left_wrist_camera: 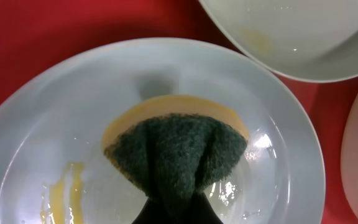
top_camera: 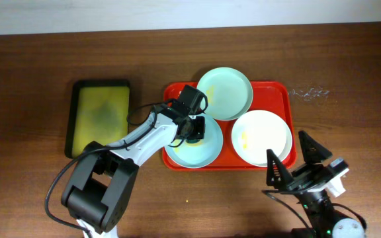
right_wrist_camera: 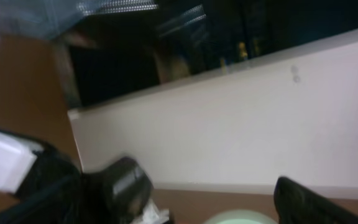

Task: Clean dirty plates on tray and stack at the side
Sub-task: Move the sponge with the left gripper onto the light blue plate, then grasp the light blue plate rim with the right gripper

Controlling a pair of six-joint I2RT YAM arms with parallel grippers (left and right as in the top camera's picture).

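**Pale blue plate under the pad: risks and surroundings**

**Overhead.** The left gripper [top_camera: 194,129] is reaching over the pale blue plate [top_camera: 197,153], which is sitting at the near left of the red tray [top_camera: 287,89]. The pale green plate [top_camera: 225,92] is lying at the far middle and the white plate [top_camera: 262,137] at the near right, all three crowding together. A black-rimmed yellowish tray [top_camera: 101,116] is lying apart on the left. The right gripper [top_camera: 285,144] is hanging over the tray's near right corner, fingers spread wide and carrying nothing.

**Left wrist.** The jaws are pinching a dark green scouring pad [left_wrist_camera: 176,152], whose yellow sponge layer is pressing on the blue plate.
- Risk: scrubbing may be shoving the unheld plate against the green plate's rim just beside it.
- Risk: the yellow streak [left_wrist_camera: 61,196] may be getting missed.

**Right wrist.** The view is blurring; a pale wall is showing.
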